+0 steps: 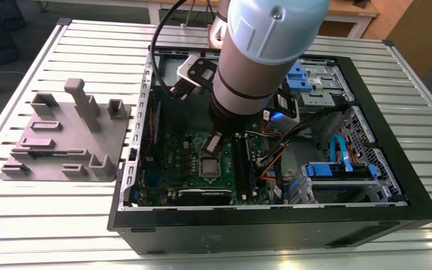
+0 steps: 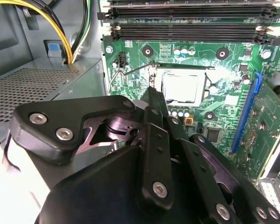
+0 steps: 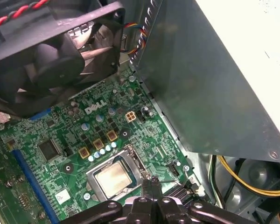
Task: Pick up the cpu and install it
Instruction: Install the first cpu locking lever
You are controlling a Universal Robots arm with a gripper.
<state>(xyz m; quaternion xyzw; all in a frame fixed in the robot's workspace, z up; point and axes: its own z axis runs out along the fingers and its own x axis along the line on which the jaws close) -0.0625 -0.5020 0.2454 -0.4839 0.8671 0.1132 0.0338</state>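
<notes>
This is looking like a robotics lab or assembly workshop. A ribbed aluminium worktable [image 1: 43, 191] is carrying an open black desktop computer case [image 1: 276, 225] and a grey moulded parts fixture [image 1: 66, 140], while a pale wooden bench [image 1: 351, 11], possibly a desk, is standing behind it on a grey floor.

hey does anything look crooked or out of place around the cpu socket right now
The socket's wire lever is unlatched and sticks out to the side. The cpu lies flat and square inside its socket frame on the motherboard, and the gripper hangs just beside the socket edge, holding nothing. The memory sticks sit level in their slots.
</notes>
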